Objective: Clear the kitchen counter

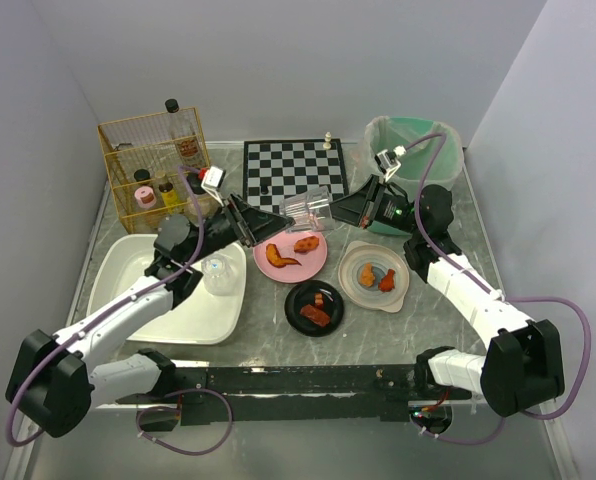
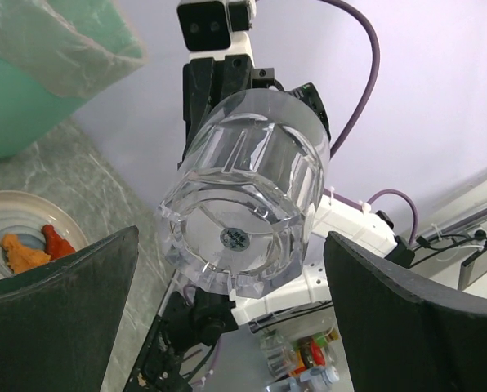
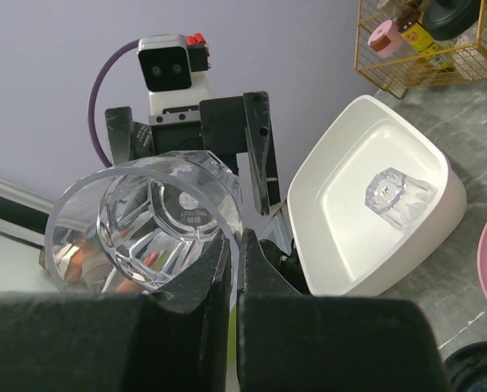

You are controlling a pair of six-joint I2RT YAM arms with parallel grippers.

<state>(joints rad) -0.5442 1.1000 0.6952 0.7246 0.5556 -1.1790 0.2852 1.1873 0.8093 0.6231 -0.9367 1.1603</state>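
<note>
Across the grey marbled tabletop [image 1: 388, 338], which carries everything but item 1, I list:

1. Clear glass [image 1: 308, 210]: held off the tabletop between my two hands, mouth toward my right wrist, base toward my left. My right hand [image 3: 234, 245] is clamped on its rim, one finger inside and one outside. My left hand [image 2: 231, 237] stands wide apart, with the base of the glass between its fingers and a gap on each side.
2. White tub [image 1: 128, 285]: on my left side. It holds a second clear glass [image 1: 218, 272]; I cannot tell how it lies.
3. Yellow wire basket [image 1: 118, 150]: far left corner. It holds a black-capped bottle [image 1: 183, 135], a pink-lidded jar [image 1: 144, 196] and smaller bottles, labels unreadable.
4. Green bin [image 1: 418, 140]: far right, lined with a clear bag. Its inside is hidden by the liner and my right arm.
5. Pink plate [image 1: 316, 268]: two orange-brown food pieces.
6. Black plate [image 1: 296, 300]: reddish pieces.
7. Cream bowl [image 1: 353, 290]: orange and red pieces. I cannot make out what any of the food is.
8. Chessboard [image 1: 296, 170]: far centre, with one small pale piece [image 1: 328, 139] at its far right corner.
</note>
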